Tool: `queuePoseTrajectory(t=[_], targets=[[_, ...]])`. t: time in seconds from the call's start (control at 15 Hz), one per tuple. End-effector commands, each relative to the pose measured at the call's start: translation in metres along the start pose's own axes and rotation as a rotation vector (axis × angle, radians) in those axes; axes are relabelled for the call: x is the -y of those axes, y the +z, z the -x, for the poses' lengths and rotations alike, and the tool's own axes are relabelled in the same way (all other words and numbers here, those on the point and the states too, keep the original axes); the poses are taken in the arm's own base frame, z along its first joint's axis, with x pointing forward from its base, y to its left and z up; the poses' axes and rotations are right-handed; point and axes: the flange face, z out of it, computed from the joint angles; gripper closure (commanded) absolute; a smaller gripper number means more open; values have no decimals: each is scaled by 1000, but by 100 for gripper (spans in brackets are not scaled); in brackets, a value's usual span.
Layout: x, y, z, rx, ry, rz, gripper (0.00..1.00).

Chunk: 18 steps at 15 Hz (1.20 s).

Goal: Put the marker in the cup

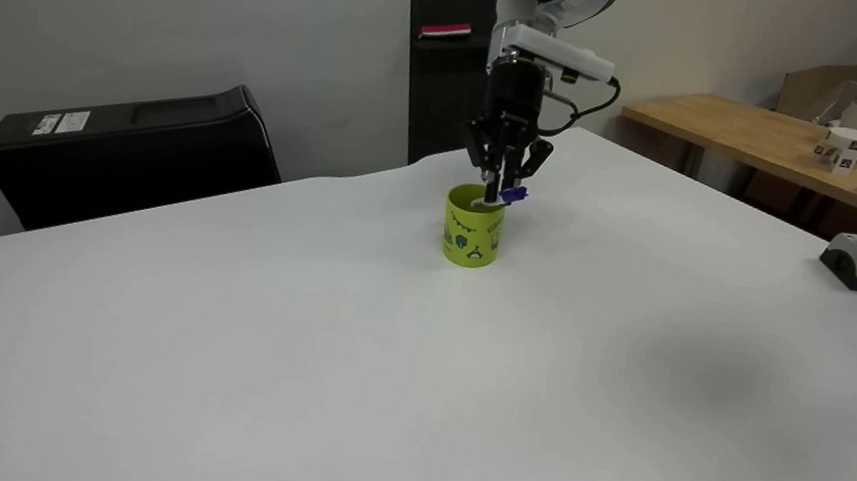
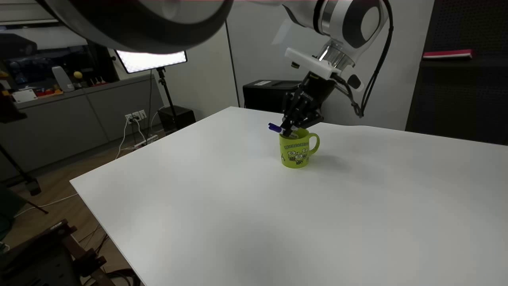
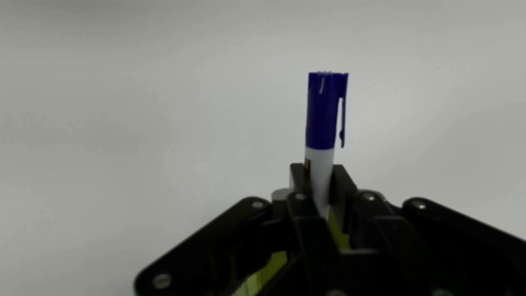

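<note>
One arm (image 1: 518,7), wrist near vertical in an exterior view, jaws at the mouth of the cup (image 1: 470,237). In an exterior view, wrist slants; marker (image 2: 276,128) tilted over the rim, blue end outside. Wrist view: jaws pinching the white barrel.

in an exterior view: high, well back, looks down on table (image 1: 240,364) and cup (image 1: 471,233) | in an exterior view: looks down too, arm (image 2: 158,24) big up close | wrist view: very near, faces marker (image 3: 320,142) | in both exterior views: same table, cup
</note>
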Motion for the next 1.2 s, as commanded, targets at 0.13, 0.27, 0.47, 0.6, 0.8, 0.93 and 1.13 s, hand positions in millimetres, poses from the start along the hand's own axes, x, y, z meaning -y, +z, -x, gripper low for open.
queuePoseTrajectory(t=[0.13, 0.27, 0.47, 0.6, 0.8, 0.93, 1.13], targets=[[0, 0, 0, 0, 0, 0, 96], [-3, 3, -1, 9, 6, -14, 96], [-5, 5, -2, 16, 10, -18, 96], [-3, 5, -2, 9, 12, -4, 96], [-1, 2, -3, -14, 8, 16, 96], [-1, 0, -4, -26, 10, 23, 96], [-1, 0, -4, -31, 8, 30, 51]])
